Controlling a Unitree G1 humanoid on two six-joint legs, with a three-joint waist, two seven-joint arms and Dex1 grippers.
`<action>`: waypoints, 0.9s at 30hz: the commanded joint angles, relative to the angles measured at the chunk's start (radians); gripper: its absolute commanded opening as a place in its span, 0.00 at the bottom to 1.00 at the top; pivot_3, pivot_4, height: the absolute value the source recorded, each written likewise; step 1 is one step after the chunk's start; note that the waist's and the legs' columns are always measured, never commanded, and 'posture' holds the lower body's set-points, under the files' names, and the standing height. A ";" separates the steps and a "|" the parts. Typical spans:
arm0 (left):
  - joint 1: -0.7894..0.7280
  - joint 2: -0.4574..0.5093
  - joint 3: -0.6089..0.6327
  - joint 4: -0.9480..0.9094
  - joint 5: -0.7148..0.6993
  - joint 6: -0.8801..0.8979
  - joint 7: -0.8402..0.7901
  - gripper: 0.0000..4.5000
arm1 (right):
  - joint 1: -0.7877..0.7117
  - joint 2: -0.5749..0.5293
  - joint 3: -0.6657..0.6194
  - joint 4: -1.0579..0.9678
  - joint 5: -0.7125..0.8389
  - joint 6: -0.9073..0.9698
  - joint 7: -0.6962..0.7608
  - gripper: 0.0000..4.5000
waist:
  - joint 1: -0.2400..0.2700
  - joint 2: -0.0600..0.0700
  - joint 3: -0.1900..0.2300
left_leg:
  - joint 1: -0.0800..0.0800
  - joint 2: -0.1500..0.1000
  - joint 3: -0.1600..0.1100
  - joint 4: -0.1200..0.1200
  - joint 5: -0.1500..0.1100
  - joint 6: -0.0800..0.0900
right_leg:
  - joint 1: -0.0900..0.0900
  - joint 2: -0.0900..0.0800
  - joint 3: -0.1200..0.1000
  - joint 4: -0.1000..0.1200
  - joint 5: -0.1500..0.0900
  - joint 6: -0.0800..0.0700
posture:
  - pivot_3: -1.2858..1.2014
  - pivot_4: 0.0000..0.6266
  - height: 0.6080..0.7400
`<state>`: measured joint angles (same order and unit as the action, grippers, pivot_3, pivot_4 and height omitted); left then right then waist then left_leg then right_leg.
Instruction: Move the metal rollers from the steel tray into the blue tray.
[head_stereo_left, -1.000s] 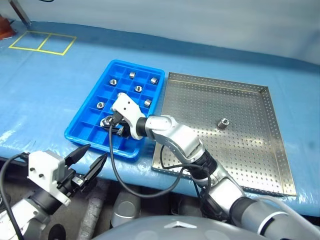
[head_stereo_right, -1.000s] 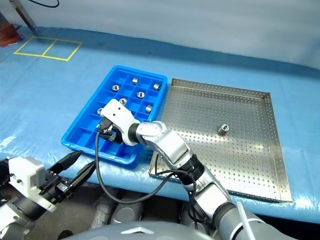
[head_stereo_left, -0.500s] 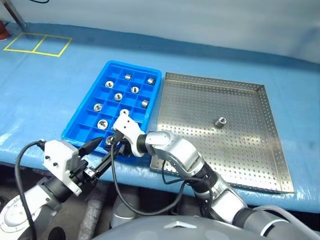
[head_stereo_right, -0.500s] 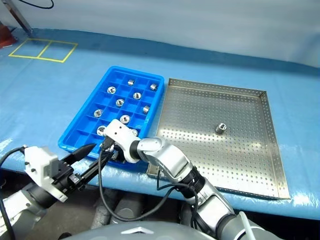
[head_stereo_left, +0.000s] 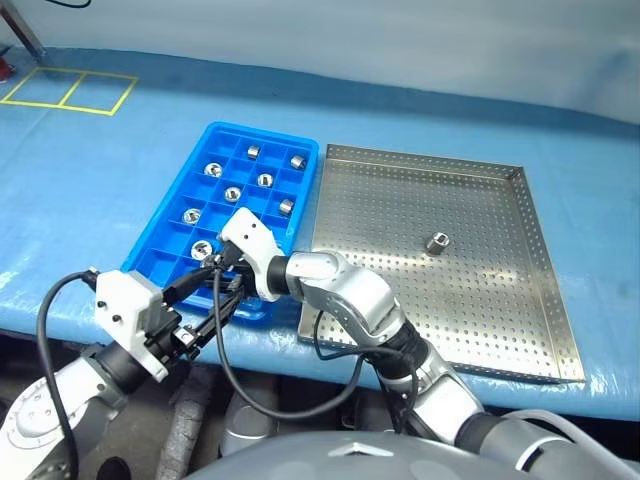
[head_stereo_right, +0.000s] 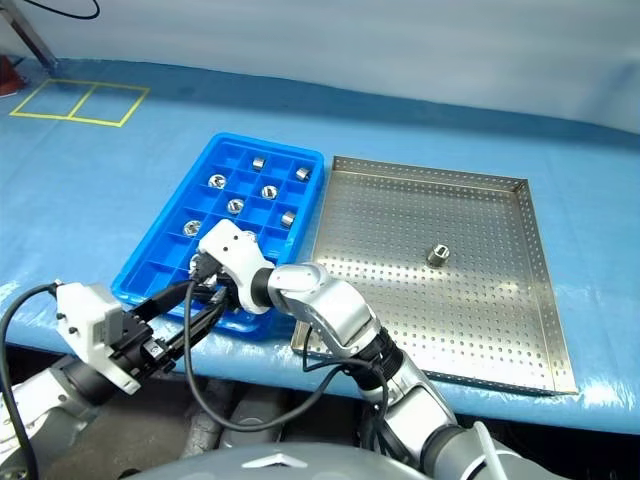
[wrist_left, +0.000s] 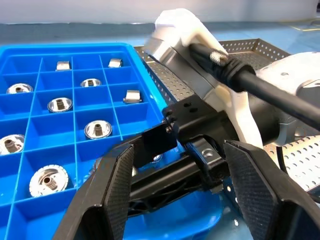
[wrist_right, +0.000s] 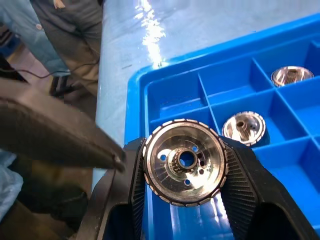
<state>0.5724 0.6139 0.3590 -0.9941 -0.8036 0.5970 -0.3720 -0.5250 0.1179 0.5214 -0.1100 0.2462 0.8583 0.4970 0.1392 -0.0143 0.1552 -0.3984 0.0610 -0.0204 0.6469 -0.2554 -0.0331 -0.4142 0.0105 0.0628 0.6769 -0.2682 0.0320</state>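
Right gripper now nearer blue-covered table.

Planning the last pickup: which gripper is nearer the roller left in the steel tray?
Right. The right gripper, shut on a roller, is over the blue tray's near end; the left gripper sits farther from the lone roller, its fingers over that end too.

Blue tray left of steel tray — narrow gap between; one roller in the latter.
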 joint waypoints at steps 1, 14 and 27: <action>-0.003 0.007 -0.003 -0.009 -0.008 0.002 -0.004 0.70 | -0.007 0.024 0.017 -0.019 0.011 -0.029 0.009 0.38 | -0.001 0.000 0.000 | 0.000 0.000 0.000 0.000 0.000 0.000 | 0.000 0.000 0.000 0.000 0.000 0.000 | 0.67 0.24 1.00; -0.009 0.005 -0.010 -0.007 -0.005 0.006 -0.006 0.70 | 0.026 0.018 0.081 0.113 -0.049 -0.108 0.007 0.38 | -0.005 0.000 0.000 | 0.000 0.000 0.000 0.000 0.000 0.000 | 0.000 0.000 0.000 0.000 -0.001 -0.001 | 0.68 0.24 1.00; -0.035 0.010 -0.023 0.008 -0.001 0.006 -0.019 0.70 | 0.018 0.016 0.041 0.131 -0.067 -0.111 -0.003 0.73 | -0.005 0.000 0.000 | 0.000 0.000 0.000 0.000 0.000 0.000 | 0.000 0.000 0.000 0.000 -0.001 -0.001 | 0.67 0.24 1.00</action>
<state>0.5419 0.6146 0.3398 -0.9806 -0.7970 0.6088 -0.3802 -0.5024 0.1266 0.5718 0.0404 0.1805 0.7519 0.4958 0.1339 -0.0143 0.1553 -0.3984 0.0610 -0.0206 0.6469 -0.2555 -0.0334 -0.4142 0.0103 0.0625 0.6769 -0.2687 0.0311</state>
